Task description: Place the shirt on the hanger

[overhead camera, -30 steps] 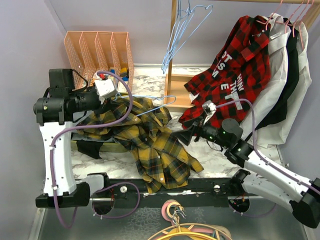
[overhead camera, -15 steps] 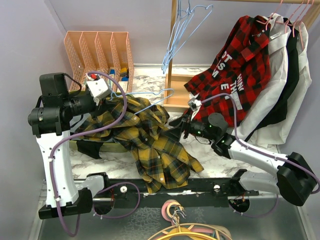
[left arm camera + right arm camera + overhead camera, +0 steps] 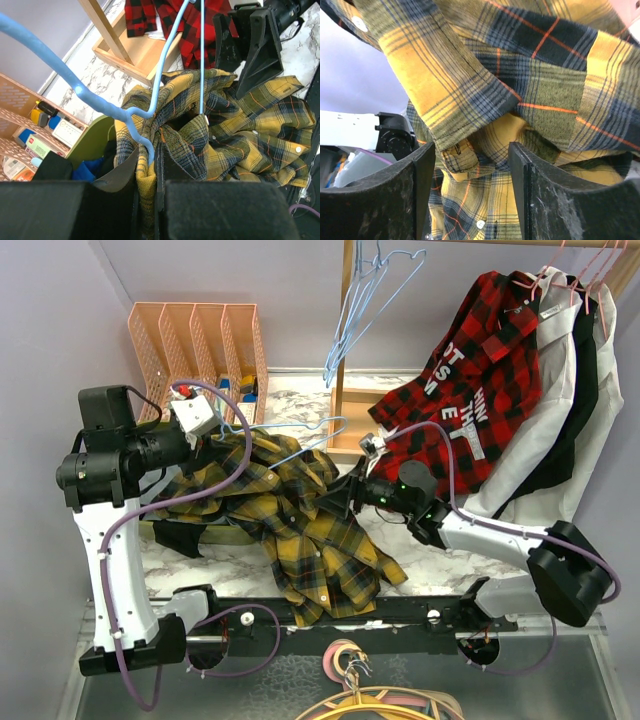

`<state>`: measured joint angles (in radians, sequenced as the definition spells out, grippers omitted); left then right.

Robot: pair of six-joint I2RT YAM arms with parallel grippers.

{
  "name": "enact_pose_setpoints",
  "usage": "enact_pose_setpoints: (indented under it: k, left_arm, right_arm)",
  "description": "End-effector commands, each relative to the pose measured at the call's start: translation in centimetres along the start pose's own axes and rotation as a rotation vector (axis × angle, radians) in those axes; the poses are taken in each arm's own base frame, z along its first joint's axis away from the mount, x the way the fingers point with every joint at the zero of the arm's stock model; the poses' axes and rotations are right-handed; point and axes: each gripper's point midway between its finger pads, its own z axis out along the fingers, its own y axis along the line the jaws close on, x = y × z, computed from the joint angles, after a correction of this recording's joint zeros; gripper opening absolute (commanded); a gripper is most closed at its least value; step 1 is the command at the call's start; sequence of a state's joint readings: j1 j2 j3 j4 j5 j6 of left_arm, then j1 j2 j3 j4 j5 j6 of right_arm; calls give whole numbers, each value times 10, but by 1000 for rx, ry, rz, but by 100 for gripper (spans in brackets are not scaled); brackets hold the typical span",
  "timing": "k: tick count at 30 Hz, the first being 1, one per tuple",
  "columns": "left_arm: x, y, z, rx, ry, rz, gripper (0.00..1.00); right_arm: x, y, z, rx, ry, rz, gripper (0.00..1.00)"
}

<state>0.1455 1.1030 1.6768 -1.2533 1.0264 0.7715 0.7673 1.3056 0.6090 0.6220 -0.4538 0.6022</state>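
Observation:
The mustard-and-dark plaid shirt (image 3: 300, 515) lies crumpled across the table's middle, partly lifted at its far left. A light-blue wire hanger (image 3: 290, 430) rests on its upper part. My left gripper (image 3: 215, 440) is shut on a fold of the shirt (image 3: 145, 185) with the hanger's wire (image 3: 137, 135) pinched in the same grip. My right gripper (image 3: 345, 502) is open at the shirt's right edge, and in the right wrist view (image 3: 472, 170) its fingers straddle a fold of the shirt (image 3: 470, 150) without closing on it.
A peach mesh organiser (image 3: 195, 345) stands at the back left. A wooden rack (image 3: 350, 390) holds several more blue hangers (image 3: 360, 300). A red-and-black plaid shirt (image 3: 470, 370) and white and black garments (image 3: 570, 390) hang at the right. A green bin (image 3: 92, 145) sits under the shirt's left.
My right gripper has reached left to the shirt's right edge. My left gripper has lifted slightly with the shirt and hanger, then held still.

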Motion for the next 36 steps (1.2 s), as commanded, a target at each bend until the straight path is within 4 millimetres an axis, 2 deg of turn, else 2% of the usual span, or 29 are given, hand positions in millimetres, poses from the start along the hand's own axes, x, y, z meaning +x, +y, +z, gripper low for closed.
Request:
enact_pose_setpoints:
  k: [1,2,4,5,6,12,21,27,33,36]
  left_arm:
    - [-5,-2,2,25,-41,-7,0]
    - [-4,-1,2,24,-37,-10,0]
    - [-3,1,2,16,-28,-7,0]
    - [-3,2,1,10,-21,0,0]
    - [-4,3,0,3,-15,3,0]
    - [-15,9,-14,-49,36,110,0]
    - [-6,19,-27,-117,136,243,0]
    - [8,34,-31,-170,206,281,0]
    - [20,56,-40,-260,308,311,0]
    - [23,70,-46,-319,355,331,0]
  right_arm:
    - [-7,6,11,-30,-32,0,52]
    - [-7,4,11,-20,-36,3,43]
    - [-11,-1,11,14,-51,5,13]
    - [-15,-5,10,44,-67,1,3]
    - [-20,-10,8,81,-87,-12,1]
    - [-79,-43,-5,349,-161,-108,1]
    - [-130,-85,-14,390,-151,-66,1]
    - [-155,-81,-9,377,-145,-101,1]
    - [-167,-81,-16,447,-113,-91,1]
    - [-173,-71,-21,453,-94,-83,1]
